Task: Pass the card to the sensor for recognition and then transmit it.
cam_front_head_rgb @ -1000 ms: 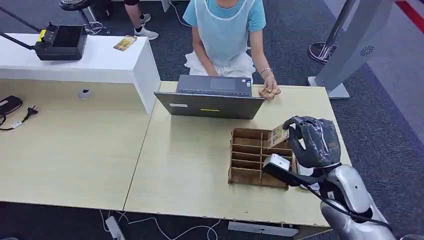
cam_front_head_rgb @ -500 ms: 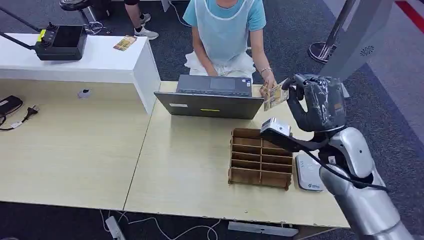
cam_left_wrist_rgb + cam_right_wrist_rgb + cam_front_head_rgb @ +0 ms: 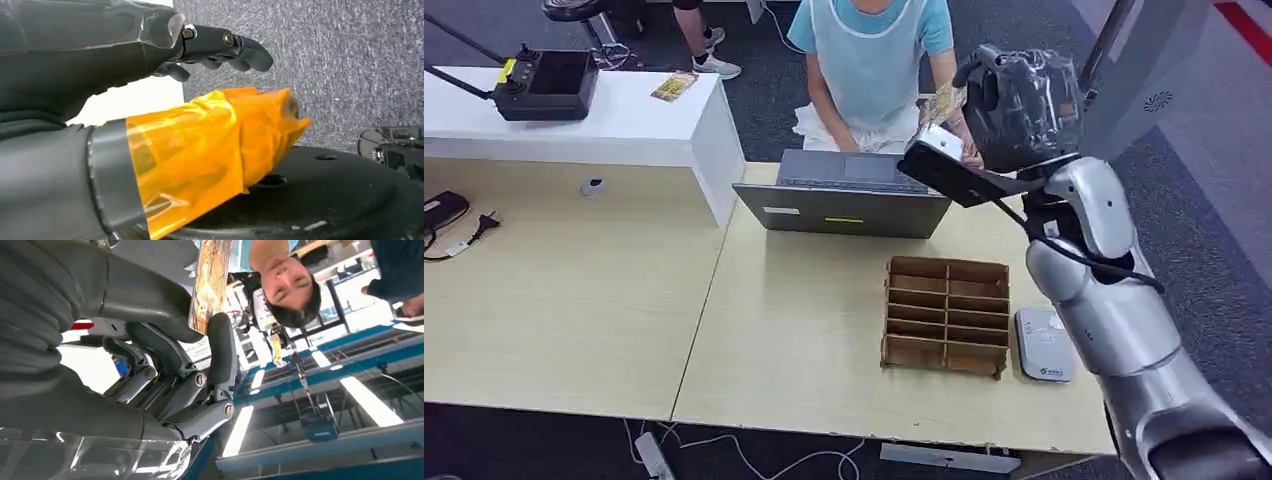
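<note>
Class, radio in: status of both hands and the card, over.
Right hand pinches the yellow printed card, raised toward the seated person. Left hand holds nothing. Nothing blocking.

We see a pale wood surface [image 3: 804, 340] carrying an open grey laptop [image 3: 844, 195] at its far edge, a brown wooden divider tray [image 3: 946, 315] nearer us, and a flat white sensor pad [image 3: 1043, 345] just beside the tray. To the left, a second pale surface [image 3: 564, 290] holds a black adapter with its plug [image 3: 449, 222], and a raised white surface [image 3: 624, 125] bears a black controller [image 3: 546, 85] and a card [image 3: 674, 86].
</note>
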{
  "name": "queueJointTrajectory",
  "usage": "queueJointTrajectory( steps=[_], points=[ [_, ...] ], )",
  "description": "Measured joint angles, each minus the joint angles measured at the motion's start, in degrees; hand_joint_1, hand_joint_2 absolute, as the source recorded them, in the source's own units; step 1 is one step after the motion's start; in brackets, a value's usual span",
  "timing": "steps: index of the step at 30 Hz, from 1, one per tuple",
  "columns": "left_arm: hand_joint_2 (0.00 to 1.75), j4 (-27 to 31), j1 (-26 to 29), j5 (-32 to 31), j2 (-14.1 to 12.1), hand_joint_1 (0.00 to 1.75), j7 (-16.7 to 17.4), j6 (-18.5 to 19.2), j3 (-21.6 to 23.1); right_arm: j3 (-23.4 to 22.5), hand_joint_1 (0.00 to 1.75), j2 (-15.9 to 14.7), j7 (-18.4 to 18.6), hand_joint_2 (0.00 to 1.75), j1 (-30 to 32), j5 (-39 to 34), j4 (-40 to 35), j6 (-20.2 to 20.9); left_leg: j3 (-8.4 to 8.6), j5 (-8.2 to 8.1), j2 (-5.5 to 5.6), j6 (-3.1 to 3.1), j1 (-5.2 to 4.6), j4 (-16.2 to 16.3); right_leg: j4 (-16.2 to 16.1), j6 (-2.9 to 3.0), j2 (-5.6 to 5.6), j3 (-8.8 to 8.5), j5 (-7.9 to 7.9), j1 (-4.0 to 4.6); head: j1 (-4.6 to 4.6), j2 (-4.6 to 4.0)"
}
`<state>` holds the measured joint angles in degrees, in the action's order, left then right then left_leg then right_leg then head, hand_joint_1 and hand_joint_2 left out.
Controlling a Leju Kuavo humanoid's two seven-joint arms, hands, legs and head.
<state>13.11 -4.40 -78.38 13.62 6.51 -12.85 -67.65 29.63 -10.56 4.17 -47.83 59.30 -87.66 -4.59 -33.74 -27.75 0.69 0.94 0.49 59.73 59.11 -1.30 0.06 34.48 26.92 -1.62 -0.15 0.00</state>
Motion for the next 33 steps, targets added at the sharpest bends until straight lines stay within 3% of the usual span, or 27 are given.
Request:
queueJointTrajectory(
  steps=[10,17,33],
  points=[
    [0.00,0.00,-0.04,-1.84,-0.52,0.00,-0.39,0.68,1.42,2.12,1.75,5.60,2.15,1.75,-12.75,0.52,16.20,2.61,0.01,0.03,0.02,0.02,0.00,0.00,0.00,0.00,-0.01,0.02,-0.02,0.00,0.00,0.00],
    [0.00,0.00,-0.04,-2.56,-0.74,0.00,-0.53,1.16,2.45,3.02,1.75,8.03,3.00,1.75,-18.27,1.18,26.80,3.46,0.00,0.03,0.03,0.02,0.00,0.00,0.00,0.00,-0.02,0.02,-0.02,0.00,-0.02,0.00],
    [0.00,0.00,-0.03,-3.56,-0.94,0.00,-1.40,1.60,4.31,2.32,1.75,10.30,2.32,1.75,-21.26,1.95,43.38,0.62,0.02,0.03,0.02,0.02,0.00,0.01,0.00,0.00,-0.01,0.03,-0.02,0.00,0.00,0.00]
  ],
)
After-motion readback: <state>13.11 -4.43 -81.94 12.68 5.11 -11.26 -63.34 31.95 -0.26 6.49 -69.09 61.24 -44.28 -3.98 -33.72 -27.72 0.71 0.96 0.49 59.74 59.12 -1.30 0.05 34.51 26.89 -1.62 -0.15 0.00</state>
